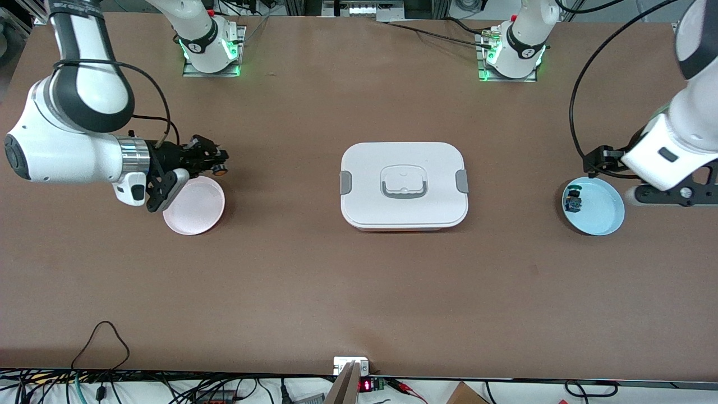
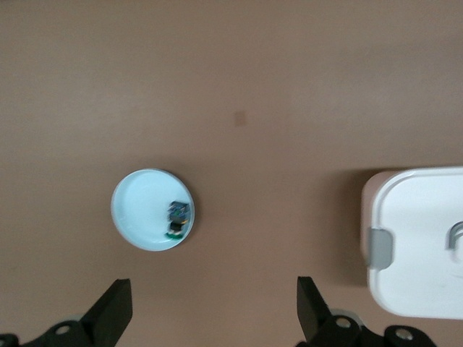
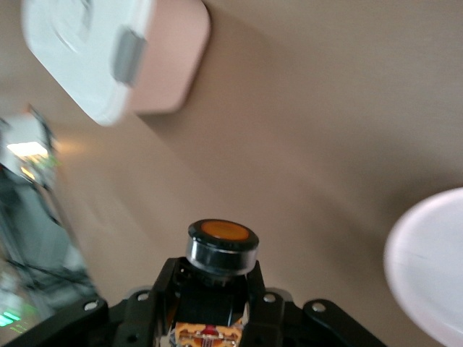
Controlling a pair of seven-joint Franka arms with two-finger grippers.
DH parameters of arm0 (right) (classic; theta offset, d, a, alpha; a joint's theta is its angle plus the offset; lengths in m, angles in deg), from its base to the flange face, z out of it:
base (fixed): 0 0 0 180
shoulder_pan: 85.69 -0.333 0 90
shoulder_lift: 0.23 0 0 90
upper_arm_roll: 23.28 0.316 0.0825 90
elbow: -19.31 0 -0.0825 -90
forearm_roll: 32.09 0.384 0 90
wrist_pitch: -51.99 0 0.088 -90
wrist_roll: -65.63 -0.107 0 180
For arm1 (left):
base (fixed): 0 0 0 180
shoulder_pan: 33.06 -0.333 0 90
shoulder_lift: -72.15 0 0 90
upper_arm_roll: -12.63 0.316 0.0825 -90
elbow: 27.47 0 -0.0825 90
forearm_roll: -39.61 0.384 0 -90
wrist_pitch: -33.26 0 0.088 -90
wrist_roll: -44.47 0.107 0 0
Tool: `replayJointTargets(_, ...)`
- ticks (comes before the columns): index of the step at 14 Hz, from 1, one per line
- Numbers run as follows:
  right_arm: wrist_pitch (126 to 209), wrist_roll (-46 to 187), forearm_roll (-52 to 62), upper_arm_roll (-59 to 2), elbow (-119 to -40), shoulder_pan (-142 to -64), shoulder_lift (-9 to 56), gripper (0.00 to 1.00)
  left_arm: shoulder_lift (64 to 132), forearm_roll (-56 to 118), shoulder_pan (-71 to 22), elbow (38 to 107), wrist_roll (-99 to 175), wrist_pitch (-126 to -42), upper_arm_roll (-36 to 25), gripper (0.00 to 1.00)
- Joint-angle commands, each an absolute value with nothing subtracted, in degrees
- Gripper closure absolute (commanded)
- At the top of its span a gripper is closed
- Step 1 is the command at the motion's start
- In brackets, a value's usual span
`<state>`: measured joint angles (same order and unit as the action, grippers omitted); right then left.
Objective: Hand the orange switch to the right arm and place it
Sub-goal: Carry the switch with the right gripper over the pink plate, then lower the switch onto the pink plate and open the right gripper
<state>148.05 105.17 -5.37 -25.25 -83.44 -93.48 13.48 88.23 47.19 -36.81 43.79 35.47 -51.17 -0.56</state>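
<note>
Front view shows the brown bench with a white lidded box at its middle, a pink plate toward the right arm's end and a pale blue plate toward the left arm's end.

Largest of the moving parts, the right arm reaches in level over the bench, its silver wrist ring leading to the right pincer. That pincer is clamped tight on the orange switch, which juts from the fingertips with its orange cap pointing toward the box. The switch's long axis slants steeply downward, in line with the pincer. In the right wrist view the switch sits square between the jaws, cap outward, and the pink plate's rim shows off to one side and below.

So the plate lies just beside and under the held switch, a little nearer the front camera. By my reading, the handover is done and the placing turns on bringing the switch over the dish and down.

The left pincer waits with its jaws spread wide and empty, above the bench beside the blue plate, in which a small dark part with a green cap lies.
</note>
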Motion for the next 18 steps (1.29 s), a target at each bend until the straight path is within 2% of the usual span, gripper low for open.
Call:
replayJointTargets(1,150.77,115.25,-16.75,-23.64,-84.58,-93.16,12.43,1.00,72.71,39.88,-37.98,66.44,33.74,-63.67,3.13,0.00)
replayJointTargets(3,153.31,120.70,-24.31,-23.55,-84.93,-93.16,12.43,1.00,68.65,39.96,-37.55,71.21,36.71,-64.12,3.93,0.00)
replayJointTargets(4,155.33,123.26,-28.01,-23.46,-85.37,-93.16,12.43,1.00,68.11,40.75,-36.50,71.40,38.56,-64.21,4.10,0.00)
replayJointTargets(7,164.63,129.42,-32.52,-23.55,-90.19,-92.81,12.26,1.00,68.28,42.78,-32.27,71.14,40.68,-63.51,8.41,0.00)
replayJointTargets(18,197.95,144.27,-43.25,-23.46,-108.56,-91.58,12.95,1.00,70.74,42.34,-32.62,68.06,39.98,-61.40,8.15,0.00)
